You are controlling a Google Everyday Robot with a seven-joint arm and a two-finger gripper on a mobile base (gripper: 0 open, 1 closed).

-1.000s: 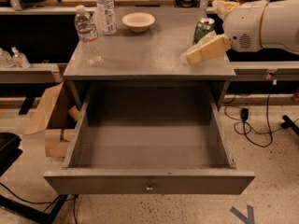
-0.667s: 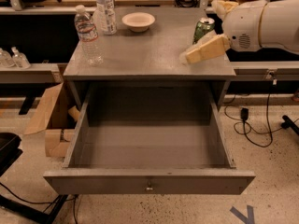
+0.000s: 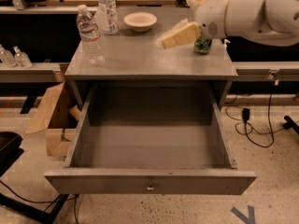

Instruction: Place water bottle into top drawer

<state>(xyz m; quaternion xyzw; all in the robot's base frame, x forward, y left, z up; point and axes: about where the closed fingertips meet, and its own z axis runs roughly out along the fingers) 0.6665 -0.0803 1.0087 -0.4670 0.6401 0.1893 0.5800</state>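
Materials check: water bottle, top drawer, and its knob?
Water bottle: clear ribbed plastic by the look, see-through, white cap. Top drawer: matte grey paint, likely over wood or board. Knob: small, glinting, probably metal. Gripper is over the right side of the tabletop, apart from the bottle.

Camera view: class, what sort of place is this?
Probably a robotics lab: the gripper hovers over the cabinet top, cables trail across the speckled floor, a cardboard box sits beside the open top drawer.

Cabinet top: two clear bottles, the water bottle and a pale-labelled bottle, one white bowl, one green can. One top drawer, one cardboard box. One gripper, above the top's right half.
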